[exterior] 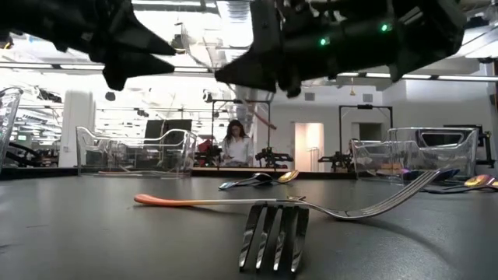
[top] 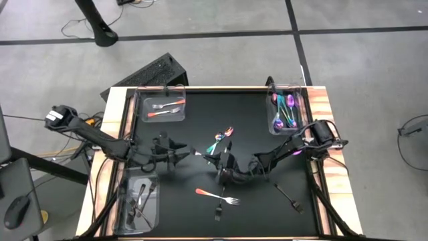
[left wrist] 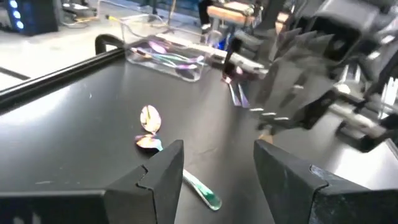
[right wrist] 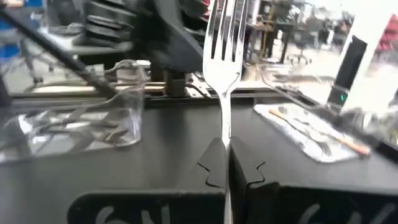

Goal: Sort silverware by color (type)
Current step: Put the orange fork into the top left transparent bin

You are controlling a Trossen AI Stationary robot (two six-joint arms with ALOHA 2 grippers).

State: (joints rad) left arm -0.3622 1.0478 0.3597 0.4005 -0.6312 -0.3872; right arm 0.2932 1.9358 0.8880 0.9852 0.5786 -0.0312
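Shiny silver metal, a fork (right wrist: 225, 43) is held level, its stem pinched between the right gripper's (right wrist: 225, 163) closed dark fingers over the matte black table (top: 194, 107) centre. The left gripper (left wrist: 214, 165), fingers apart, hovers left of two multicoloured spoons. Nearby lies an orange-handled fork (exterior: 257, 204). Clear plastic bins (top: 160, 106) hold sorted cutlery. No writing is readable.
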